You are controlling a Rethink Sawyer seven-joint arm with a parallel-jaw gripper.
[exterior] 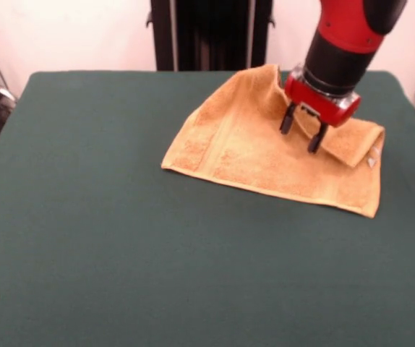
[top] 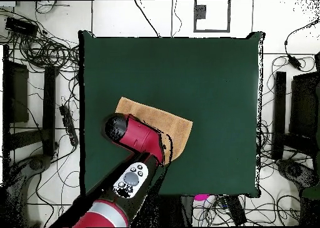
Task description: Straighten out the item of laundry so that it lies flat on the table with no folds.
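Hovering with its two fingers spread open, the end effector (exterior: 302, 133) hangs over the orange-yellow towel (exterior: 258, 148), which lies on the green counter (exterior: 121, 238) toward its far right, one edge folded over.

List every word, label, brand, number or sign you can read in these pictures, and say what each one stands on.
None can be read.
The small white tag at the edge of the towel: too small to read, if it bears any print.
The arm's grey panel with buttons in the overhead view: markings too blurred to read.
The gripper and the table show no lettering.
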